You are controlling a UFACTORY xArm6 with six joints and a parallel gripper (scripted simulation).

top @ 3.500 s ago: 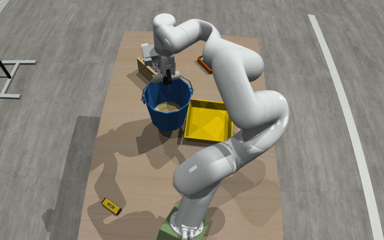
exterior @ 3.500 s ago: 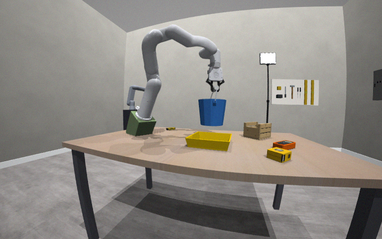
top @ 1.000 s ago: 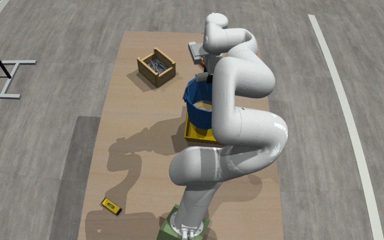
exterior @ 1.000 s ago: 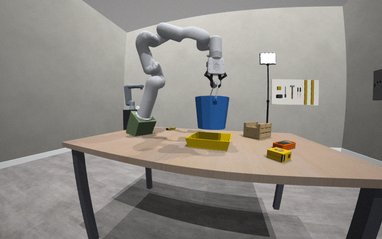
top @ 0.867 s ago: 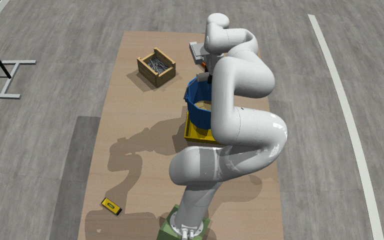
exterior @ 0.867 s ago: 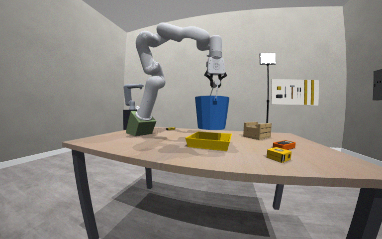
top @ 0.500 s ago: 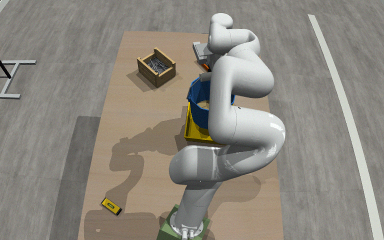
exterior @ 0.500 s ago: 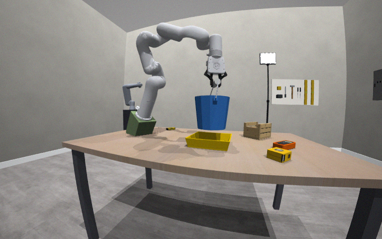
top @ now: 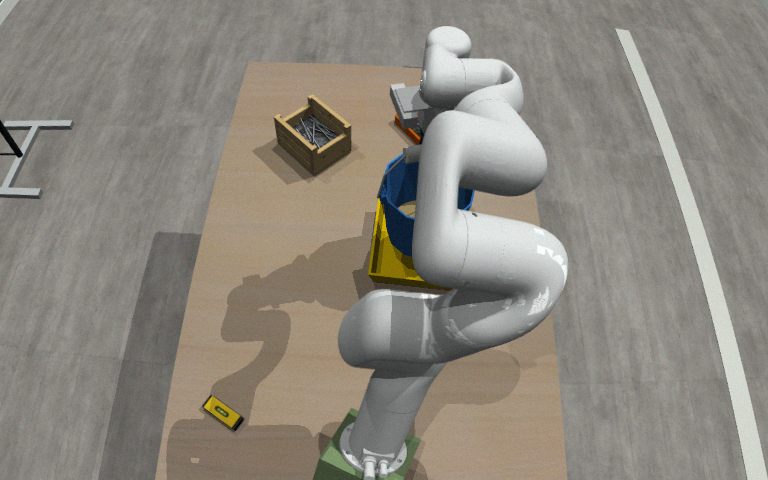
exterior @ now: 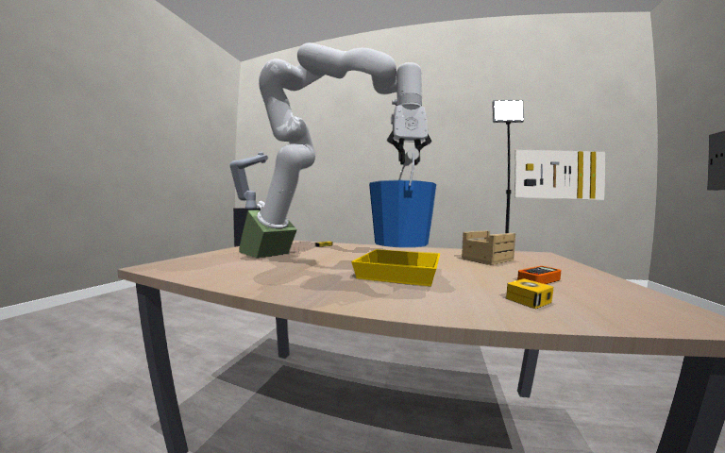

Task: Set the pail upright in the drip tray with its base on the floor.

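Note:
A blue pail [exterior: 401, 212] [top: 398, 209] hangs upright from its thin wire handle [exterior: 406, 172]. My gripper [exterior: 409, 156] is shut on the top of that handle. The pail's base hangs a little above the yellow drip tray [exterior: 393, 271] [top: 380, 257], about over it. In the overhead view my arm covers the gripper and much of the pail and the tray.
A wooden crate [top: 312, 134] [exterior: 488, 245] with metal parts stands behind the tray. An orange device [exterior: 538, 274] and a yellow box [exterior: 529, 293] lie near the table's far end. A small yellow tool [top: 222, 412] lies near the arm's green base [exterior: 266, 240].

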